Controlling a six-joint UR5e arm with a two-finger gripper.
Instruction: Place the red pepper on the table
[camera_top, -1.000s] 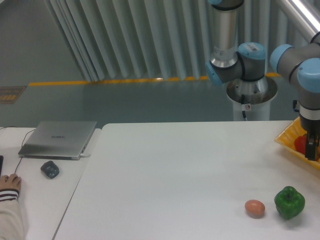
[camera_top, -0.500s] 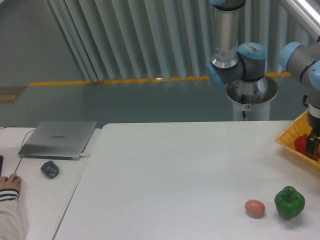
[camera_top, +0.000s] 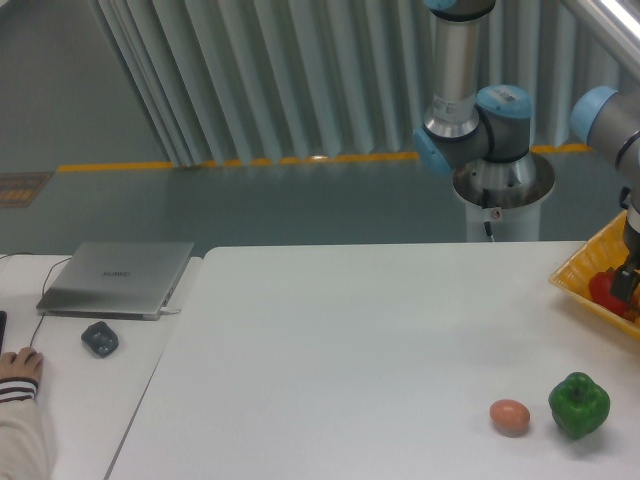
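The red pepper (camera_top: 603, 289) lies inside the yellow basket (camera_top: 577, 272) at the right edge of the white table (camera_top: 340, 350); only part of it shows. My gripper (camera_top: 629, 283) hangs over the basket right beside the pepper, cut off by the frame edge, so its fingers cannot be read as open or shut. Whether it touches the pepper is unclear.
A green bell pepper (camera_top: 579, 404) and a brownish-orange egg (camera_top: 510, 416) sit at the table's front right. On the left desk are a closed laptop (camera_top: 118, 277), a dark mouse (camera_top: 99, 338) and a person's hand (camera_top: 18, 368). The robot base (camera_top: 503, 185) stands behind the table.
The arm has shifted to the right and slightly up, moving the gripper further toward the frame edge above the basket. The red pepper stays in the basket.
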